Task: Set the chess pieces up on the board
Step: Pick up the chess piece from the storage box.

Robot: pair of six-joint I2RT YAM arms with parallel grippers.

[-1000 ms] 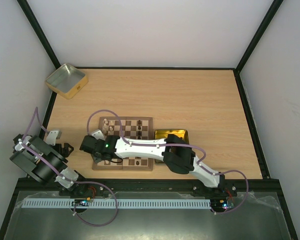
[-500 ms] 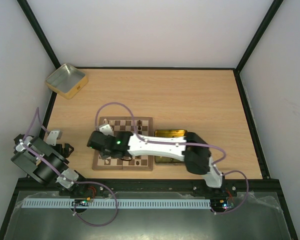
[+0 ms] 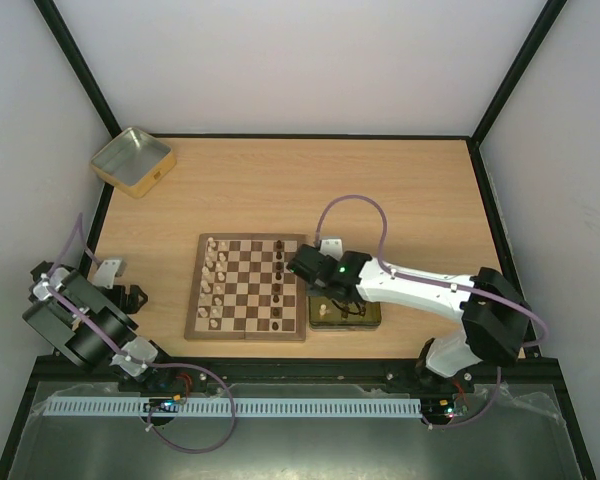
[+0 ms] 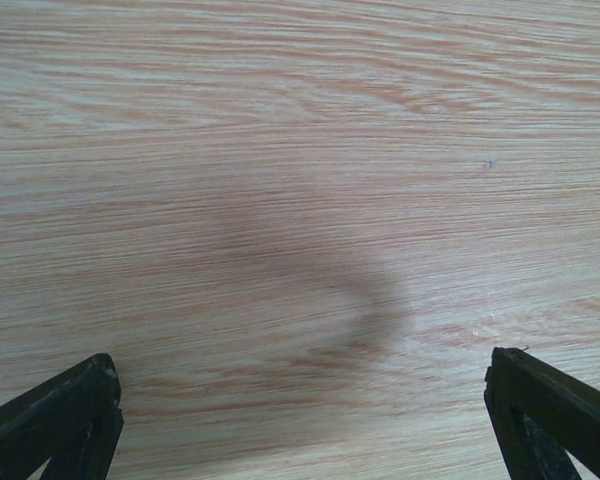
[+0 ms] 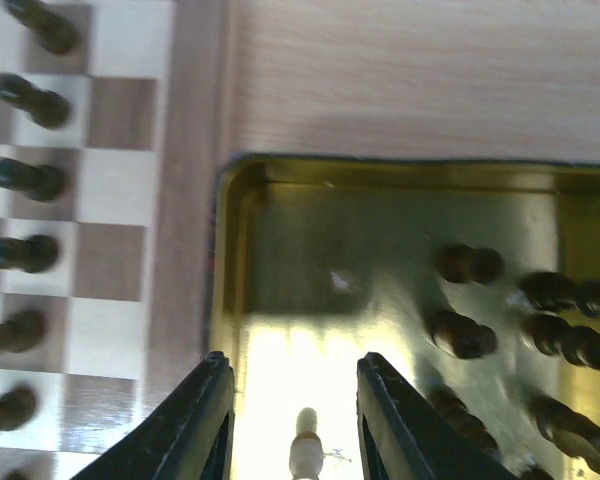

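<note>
Top external: right arm (image 3: 420, 285) extended leftward, pincer (image 5: 293, 395) seemingly above tin (image 3: 373, 319).

Light falls evenly from overhead, bright and soft, and the pale walls (image 3: 280, 60) look nearly washed out. On the yellow-gold rectangular metal tin (image 5: 310, 250) a hard white glare sits at the near end, while the far end lies in dull shade. That close view is soft: the dark brown turned wooden chess pieces (image 5: 460, 335) inside the tin smear, and those on the checked wooden chessboard (image 5: 120, 120) left of the tin blur too. Well left of the tin, the pale wooden surface (image 4: 300, 120) shows crisp grain and one faint, soft-edged shadow.
</note>
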